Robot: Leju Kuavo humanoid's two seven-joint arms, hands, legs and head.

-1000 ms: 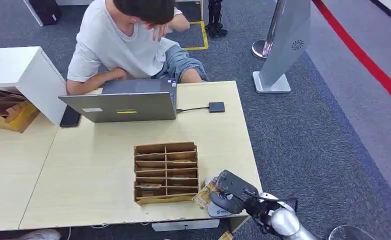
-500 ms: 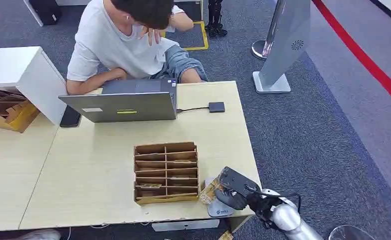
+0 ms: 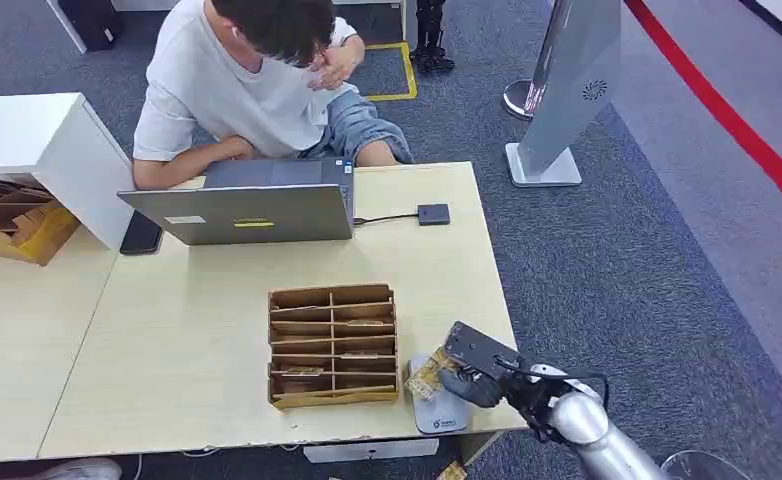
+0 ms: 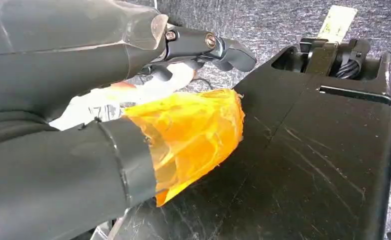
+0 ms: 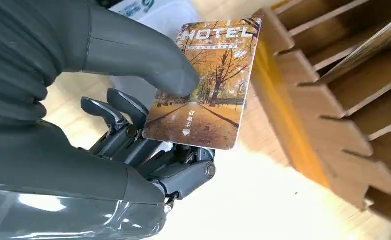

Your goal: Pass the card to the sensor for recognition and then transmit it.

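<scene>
A hotel card point(image 3: 425, 377) with an autumn-trees picture is pinched by my right hand point(image 3: 477, 365) at the table's near right corner. It hovers just over the white sensor pad point(image 3: 437, 412). In the right wrist view the thumb point(image 5: 148, 55) presses the card point(image 5: 208, 85) against the dark fingers beneath it, with the sensor point(image 5: 153, 12) behind it. My left hand point(image 4: 83, 75) hangs beside dark body parts, its thumb wrapped in orange tape point(image 4: 193, 130), holding nothing.
A cardboard slot organiser point(image 3: 333, 345) with several cards stands just left of the sensor, close to the card in the right wrist view point(image 5: 333, 100). A person sits behind a laptop point(image 3: 247, 210) at the far edge. A small black box point(image 3: 433, 213) lies beside it.
My right hand has shifted a little to the right and farther along the table with the card, staying over the sensor. The person has kept a hand up to the head.
</scene>
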